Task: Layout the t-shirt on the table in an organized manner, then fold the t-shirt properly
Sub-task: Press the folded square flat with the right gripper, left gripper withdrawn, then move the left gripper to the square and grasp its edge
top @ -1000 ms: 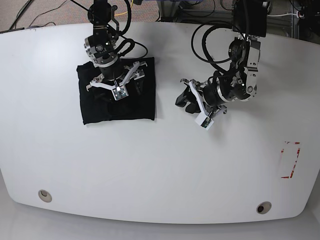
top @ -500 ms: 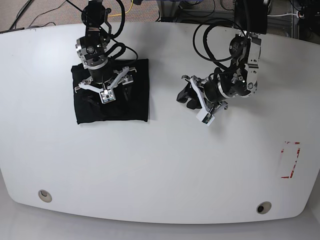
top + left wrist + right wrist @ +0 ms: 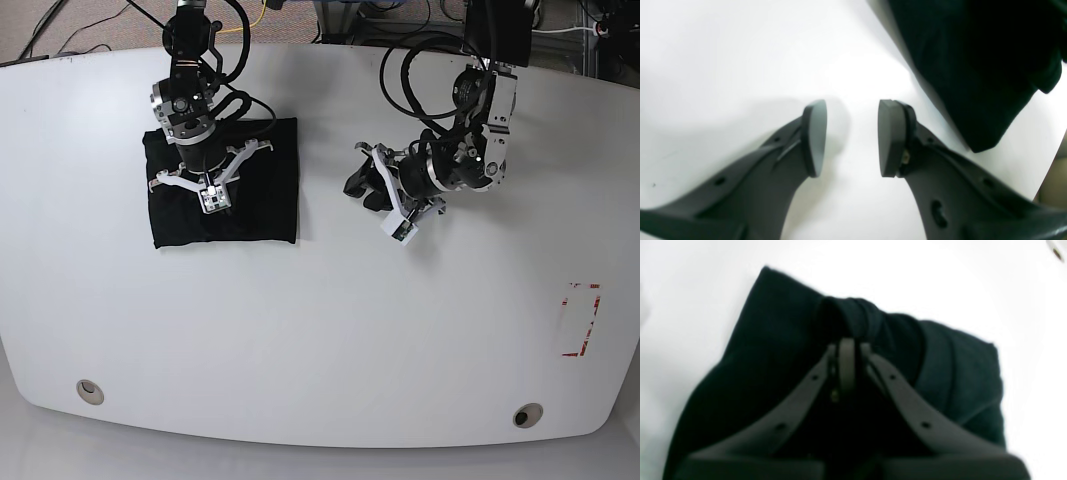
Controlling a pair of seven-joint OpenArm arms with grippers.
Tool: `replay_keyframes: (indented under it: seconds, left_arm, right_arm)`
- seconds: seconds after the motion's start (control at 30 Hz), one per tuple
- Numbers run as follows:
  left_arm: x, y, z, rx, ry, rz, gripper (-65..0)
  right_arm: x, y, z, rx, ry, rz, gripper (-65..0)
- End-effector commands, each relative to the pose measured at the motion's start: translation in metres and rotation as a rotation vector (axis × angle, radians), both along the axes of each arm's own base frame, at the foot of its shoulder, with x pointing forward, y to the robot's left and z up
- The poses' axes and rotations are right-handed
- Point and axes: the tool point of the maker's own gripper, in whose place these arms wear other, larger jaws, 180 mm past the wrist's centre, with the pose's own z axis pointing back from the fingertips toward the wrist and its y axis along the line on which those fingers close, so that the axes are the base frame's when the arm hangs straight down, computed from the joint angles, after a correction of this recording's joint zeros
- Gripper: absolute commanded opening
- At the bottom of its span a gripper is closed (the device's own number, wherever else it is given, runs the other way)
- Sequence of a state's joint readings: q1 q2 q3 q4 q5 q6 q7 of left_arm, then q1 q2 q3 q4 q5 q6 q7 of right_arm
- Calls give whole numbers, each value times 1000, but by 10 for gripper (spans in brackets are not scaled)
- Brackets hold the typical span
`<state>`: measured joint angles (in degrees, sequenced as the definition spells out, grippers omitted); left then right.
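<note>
Black t-shirt (image 3: 225, 180) sits folded on the worktop (image 3: 320, 330); your right tool (image 3: 846, 343) pinches a fold, so lift gently while the left tool (image 3: 851, 136) waits half-open, empty.

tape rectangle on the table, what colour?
Red. The tape rectangle sits near the table's edge on the base view's right, which shows it best.

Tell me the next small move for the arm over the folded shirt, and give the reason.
Probably lift the right gripper a little and check what comes up. Its jaws are shut over a bunched ridge of the black t-shirt, which lies folded in a near-square on the table. The left gripper stands open over bare table beside the shirt, holding nothing.
</note>
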<state>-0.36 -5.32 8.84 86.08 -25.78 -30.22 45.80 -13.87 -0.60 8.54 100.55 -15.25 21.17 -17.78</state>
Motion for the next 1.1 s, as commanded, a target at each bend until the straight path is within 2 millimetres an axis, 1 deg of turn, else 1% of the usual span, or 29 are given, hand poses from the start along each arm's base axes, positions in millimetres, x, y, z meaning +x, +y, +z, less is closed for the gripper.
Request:
replay_keyframes:
  seconds: [0.0, 0.07, 0.27, 0.4, 0.5, 0.6, 0.7, 0.8, 0.9, 0.97, 1.07]
  left_arm:
    - [10, -3, 16, -32, -47, 0, -413]
    - [8, -9, 15, -35, -45, -14, -413]
    - [-3, -37, 17, -67, -38, -72, -413]
    - [-3, -55, 23, -112, -33, -71, -413]
    - [-4, -66, 27, -141, -33, -72, -413]
    - [-4, -78, 32, -171, -33, -72, -413]
    - [-8, -95, 36, -197, -27, -95, -413]
    - [-14, -110, 31, -210, -2, -119, -413]
    - [-13, -116, 29, -209, 4, -137, -413]
    - [-15, -128, 24, -219, 9, -163, -413]
    - [-17, -141, 17, -235, 14, -188, -413]
  right_arm:
    - [7, 0, 15, 5, -55, 0, -647]
    - [6, 1, 16, 7, -58, -1, -650]
    - [8, 3, 30, 5, -92, 5, -650]
    - [6, 8, 35, 14, -93, -1, -650]
    - [6, 8, 45, 4, -97, -5, -650]
    - [6, 20, 53, 3, -101, 25, -650]
    - [6, 31, 59, 4, -107, 54, -650]
    - [5, 40, 63, 9, -113, 76, -650]
    - [5, 45, 66, 11, -121, 89, -650]
    - [5, 50, 69, 16, -130, 101, -650]
    - [6, 51, 72, 18, -136, 102, -650]
